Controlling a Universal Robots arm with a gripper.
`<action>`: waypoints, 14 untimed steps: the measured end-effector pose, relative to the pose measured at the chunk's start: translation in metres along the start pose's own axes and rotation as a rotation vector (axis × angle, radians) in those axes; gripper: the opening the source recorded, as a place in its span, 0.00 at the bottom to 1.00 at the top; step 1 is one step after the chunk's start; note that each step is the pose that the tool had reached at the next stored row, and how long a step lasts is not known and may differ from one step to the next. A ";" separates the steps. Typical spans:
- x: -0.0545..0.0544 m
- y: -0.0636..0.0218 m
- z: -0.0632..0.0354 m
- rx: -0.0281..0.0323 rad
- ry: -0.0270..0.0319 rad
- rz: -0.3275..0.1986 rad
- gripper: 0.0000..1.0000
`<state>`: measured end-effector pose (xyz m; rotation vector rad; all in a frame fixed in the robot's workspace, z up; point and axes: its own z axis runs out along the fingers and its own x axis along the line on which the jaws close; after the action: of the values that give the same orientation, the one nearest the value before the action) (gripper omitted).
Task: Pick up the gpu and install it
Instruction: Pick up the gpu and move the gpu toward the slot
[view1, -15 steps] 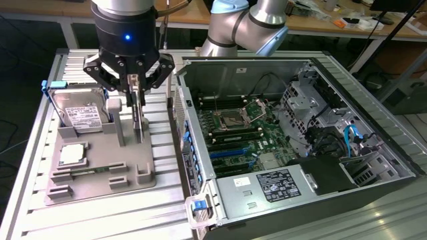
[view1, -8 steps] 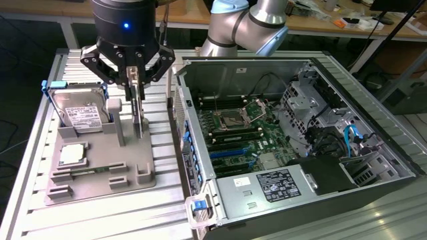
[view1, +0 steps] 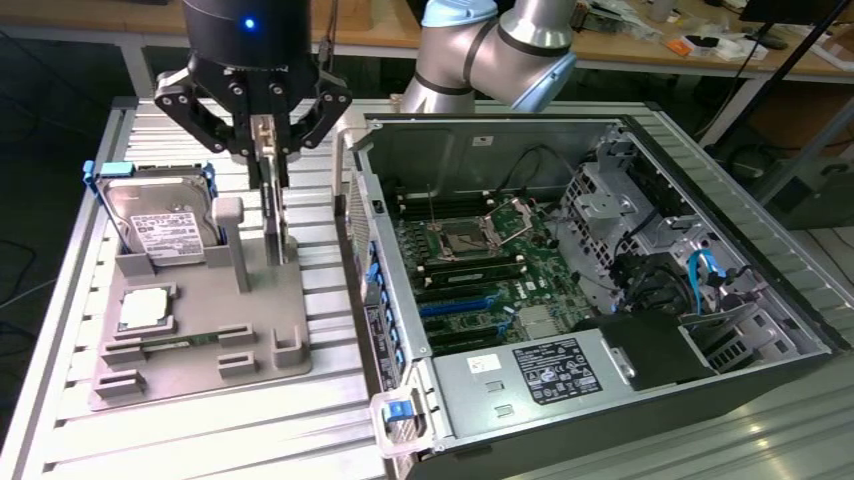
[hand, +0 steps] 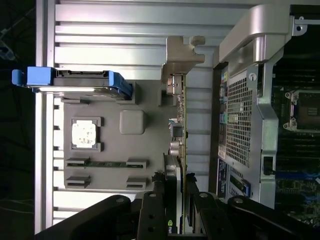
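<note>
Pincer (view1: 272, 150) (hand: 178, 210) clamped on graphics card (view1: 276, 215) (hand: 179, 125), one finger against each flat face. Card upright directly beneath pincer, at grey holder (view1: 200, 350). Hard drive (view1: 158, 225) to one side, open computer case (view1: 747, 250) to other.

The gpu (view1: 276, 205) (hand: 180, 137), a thin, long black expansion card with a silvery metal bracket at one end, stands upright on its edge. The jaws pinch its upper edge from both sides, and its bracket end reaches well beyond them.
</note>
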<state>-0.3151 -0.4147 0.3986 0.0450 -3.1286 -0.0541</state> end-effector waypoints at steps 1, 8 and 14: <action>0.000 0.0001 -0.0025 -0.0001 -0.0001 0.000 0.27; -0.007 0.0000 -0.0065 0.0006 0.0000 0.000 0.27; -0.017 -0.0002 -0.0067 0.0029 0.0000 0.000 0.27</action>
<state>-0.2984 -0.4147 0.4050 0.0448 -3.1287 -0.0496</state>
